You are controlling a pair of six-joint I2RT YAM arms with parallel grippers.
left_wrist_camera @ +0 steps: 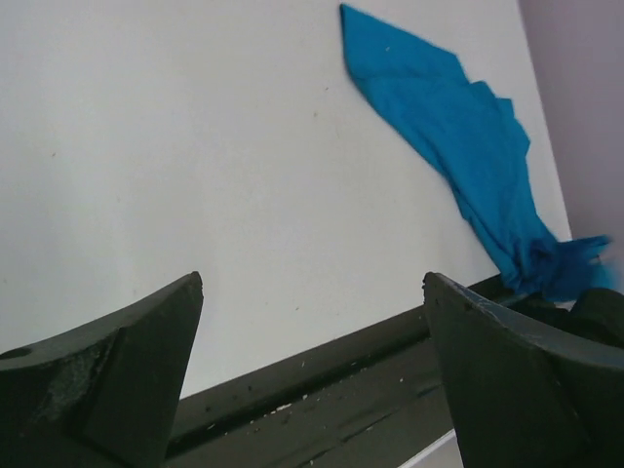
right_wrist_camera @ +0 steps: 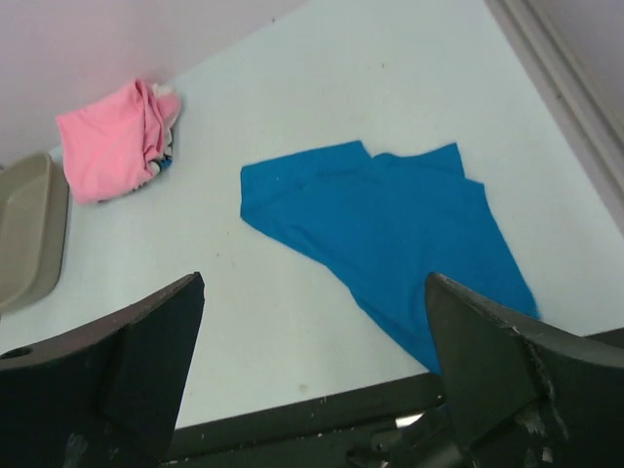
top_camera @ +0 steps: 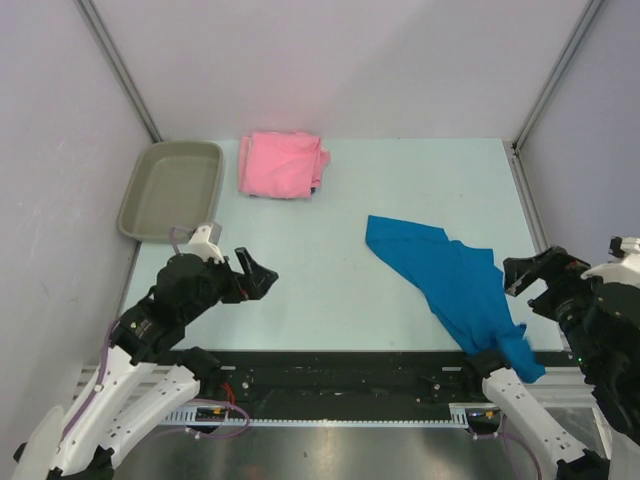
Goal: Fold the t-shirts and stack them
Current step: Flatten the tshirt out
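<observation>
Blue t-shirt (top_camera: 455,285) sprawls unfolded on the right of the surface (top_camera: 330,270), its near end hanging over the black front rail (top_camera: 350,370). Left claw (top_camera: 255,275) and right claw (top_camera: 530,272) hover with jaws wide, holding nothing. Farther back lies the pink t-shirt (top_camera: 282,165), roughly folded, just beside the grey tray (top_camera: 133,205).

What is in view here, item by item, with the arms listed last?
blue t-shirt: one, bright blue, unfolded on the table's right side, near end over the front edge
pink t-shirt: one, light pink, folded at the far edge, right of the tray
tray: one, grey-beige, far left corner
table: one, pale, under everything
left gripper: one, black, open, near left, empty
right gripper: one, black, open, near right, empty
</observation>
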